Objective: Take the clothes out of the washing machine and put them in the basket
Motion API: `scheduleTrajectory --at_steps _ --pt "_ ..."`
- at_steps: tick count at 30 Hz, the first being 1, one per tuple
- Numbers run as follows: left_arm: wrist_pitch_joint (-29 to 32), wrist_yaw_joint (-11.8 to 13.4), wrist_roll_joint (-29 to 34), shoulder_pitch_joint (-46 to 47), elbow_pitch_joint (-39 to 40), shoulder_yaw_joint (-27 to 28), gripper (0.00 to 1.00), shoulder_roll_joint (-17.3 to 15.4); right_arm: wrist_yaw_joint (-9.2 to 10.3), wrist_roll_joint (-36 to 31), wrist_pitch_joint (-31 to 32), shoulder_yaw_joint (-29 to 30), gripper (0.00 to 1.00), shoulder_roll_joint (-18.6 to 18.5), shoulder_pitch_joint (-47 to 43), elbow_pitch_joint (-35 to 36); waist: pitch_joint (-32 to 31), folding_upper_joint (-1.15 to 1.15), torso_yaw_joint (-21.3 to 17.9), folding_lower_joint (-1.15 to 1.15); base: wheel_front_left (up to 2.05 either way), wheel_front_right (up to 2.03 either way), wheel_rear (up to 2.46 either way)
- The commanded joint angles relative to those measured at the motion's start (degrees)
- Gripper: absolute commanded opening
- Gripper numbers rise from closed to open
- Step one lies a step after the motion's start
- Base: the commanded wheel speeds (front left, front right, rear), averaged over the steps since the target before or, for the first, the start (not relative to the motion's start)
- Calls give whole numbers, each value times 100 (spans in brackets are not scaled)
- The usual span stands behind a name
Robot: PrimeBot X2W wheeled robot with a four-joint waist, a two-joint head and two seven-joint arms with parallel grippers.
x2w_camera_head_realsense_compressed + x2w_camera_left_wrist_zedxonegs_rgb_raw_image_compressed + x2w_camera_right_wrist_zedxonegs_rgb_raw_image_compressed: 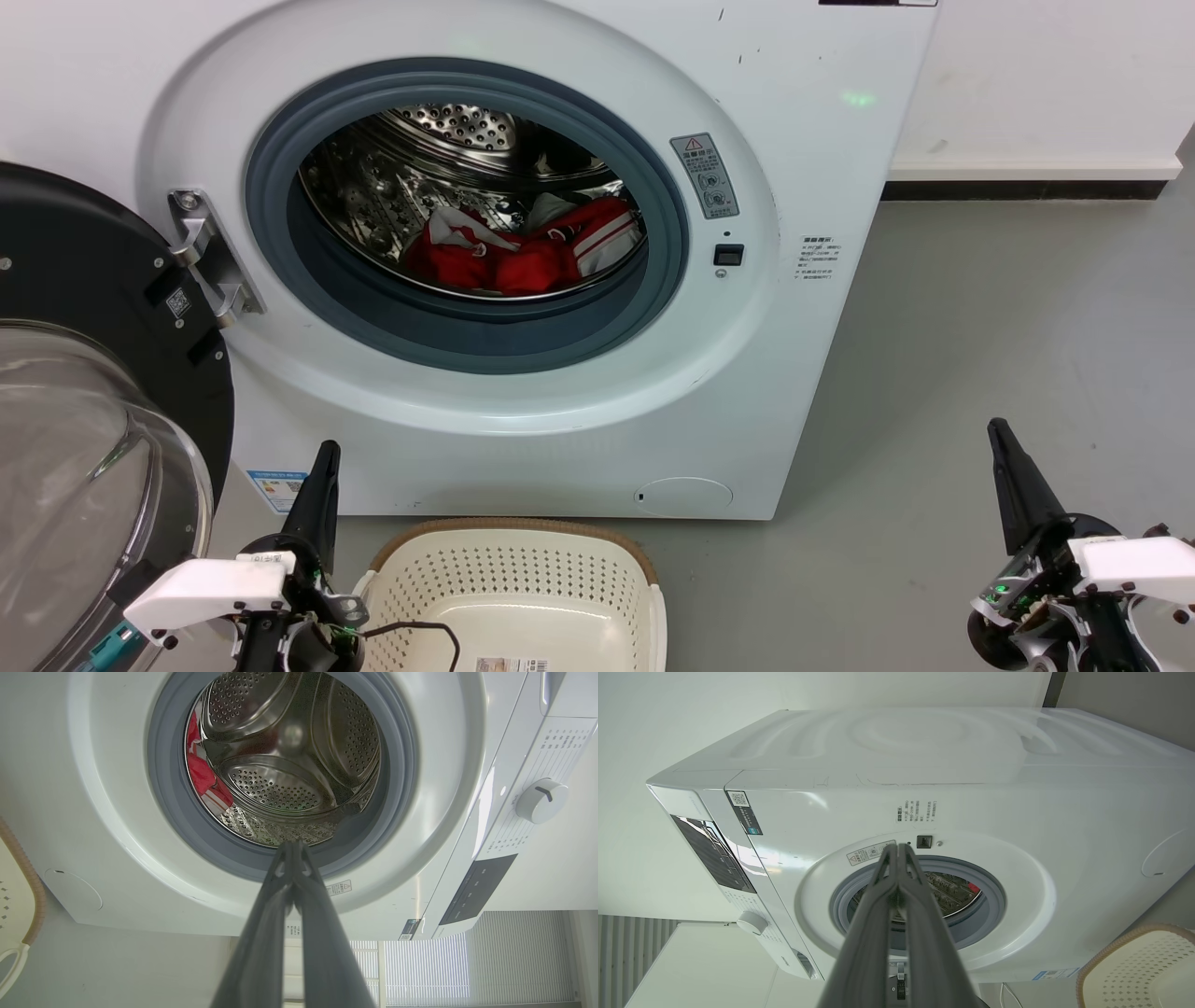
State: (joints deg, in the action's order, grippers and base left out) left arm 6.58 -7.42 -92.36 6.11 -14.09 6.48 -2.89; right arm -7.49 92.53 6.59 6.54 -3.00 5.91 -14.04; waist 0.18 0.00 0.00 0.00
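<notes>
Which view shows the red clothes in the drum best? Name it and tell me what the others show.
The head view: the clothes lie in plain sight on the drum floor, red with white panels. The left wrist view catches a red strip at the drum's edge; the right wrist view, just a red speck.

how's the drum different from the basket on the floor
The drum is shiny steel and round; the basket is cream plastic with a brown rim, boxier with rounded corners. The drum holds the red clothes; the part of the basket in view holds no clothes. The drum opens to the front, the basket opens upward. Both have walls full of small holes.
</notes>
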Motion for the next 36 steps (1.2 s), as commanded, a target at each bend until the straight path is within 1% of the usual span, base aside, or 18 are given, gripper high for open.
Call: scheduleTrajectory --at_steps 1,35,36 --pt "9 -28 -12 34 1 13 0 4 0 -25 2 -3 0 19 72 -10 0 0 0 0 0 0 0" --pt "9 -28 -12 34 2 13 0 4 0 -25 1 -4 0 19 72 -10 0 0 0 0 0 0 0" --pt "-2 0 0 0 -1 0 100 0 0 0 -2 0 100 0 0 -2 0 0 0 0 0 0 0"
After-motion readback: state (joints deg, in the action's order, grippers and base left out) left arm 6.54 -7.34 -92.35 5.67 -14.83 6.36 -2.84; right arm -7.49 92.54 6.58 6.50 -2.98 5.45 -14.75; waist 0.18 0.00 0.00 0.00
